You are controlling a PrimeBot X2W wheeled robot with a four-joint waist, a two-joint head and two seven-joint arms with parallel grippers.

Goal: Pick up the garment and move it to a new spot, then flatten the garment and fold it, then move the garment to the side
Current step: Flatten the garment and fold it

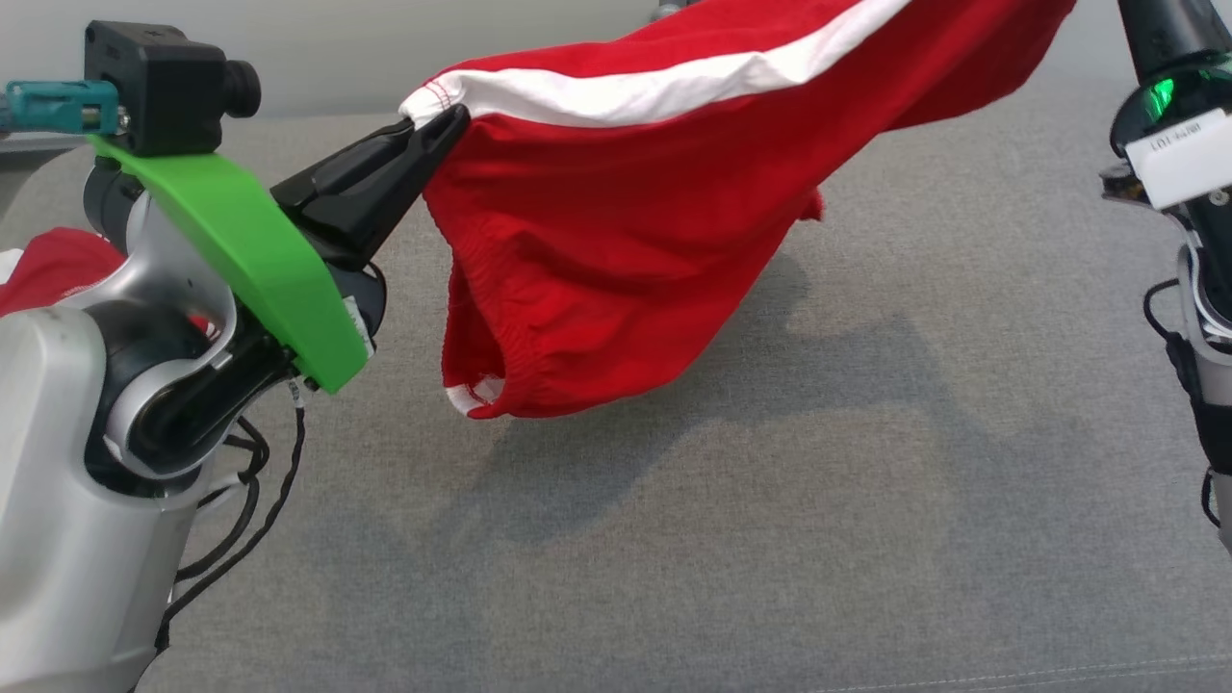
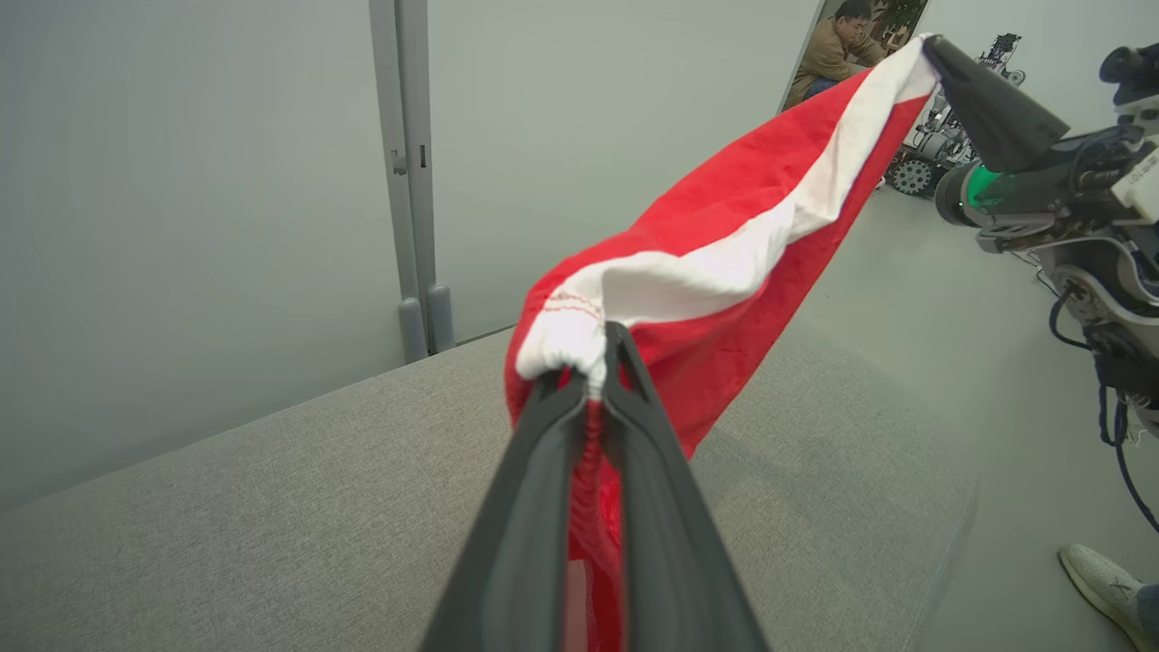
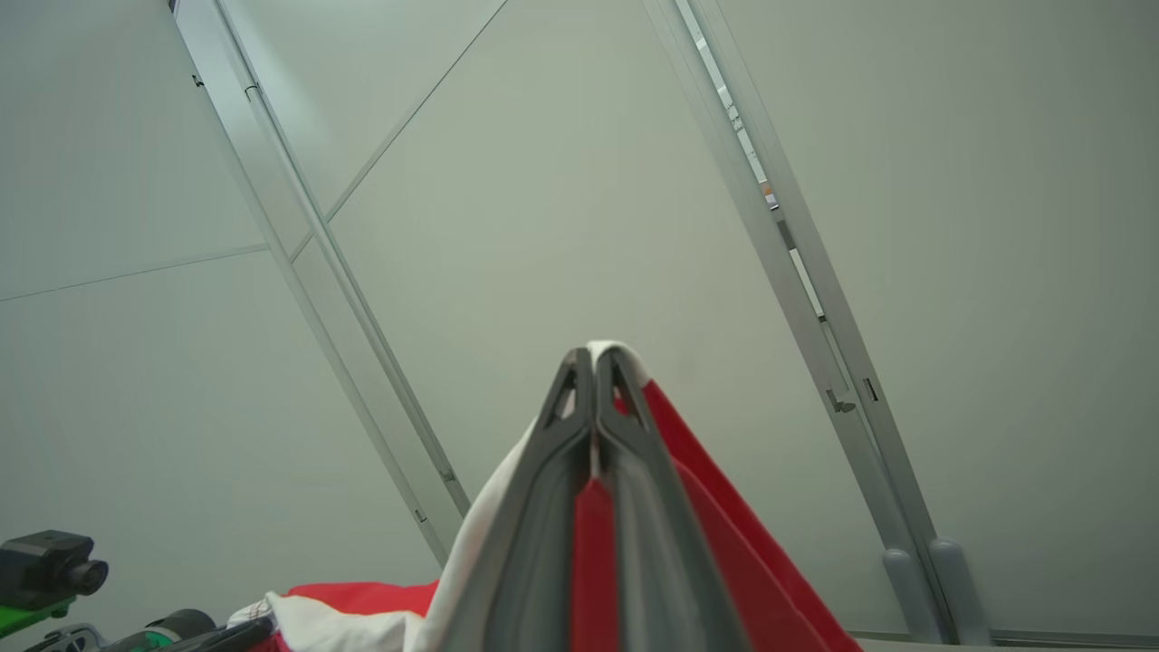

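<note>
A red garment point(image 1: 616, 260) with a white side stripe hangs stretched in the air above the grey cloth surface point(image 1: 770, 539). My left gripper point(image 1: 445, 123) is shut on its white-edged corner at the upper left of the head view. That same pinch shows in the left wrist view, where the left gripper point(image 2: 590, 349) is closed on the bunched hem of the garment point(image 2: 724, 235). My right gripper point(image 3: 595, 358) is shut on the opposite end of the garment point(image 3: 724, 507), held higher. In the left wrist view the right gripper point(image 2: 933, 50) grips the far corner.
A second red cloth point(image 1: 53, 269) lies at the left edge behind my left arm. Grey wall panels with metal posts point(image 2: 412, 181) stand behind the surface. A person sits in the far background point(image 2: 838, 45), and a shoe point(image 2: 1100, 580) stands on the floor at right.
</note>
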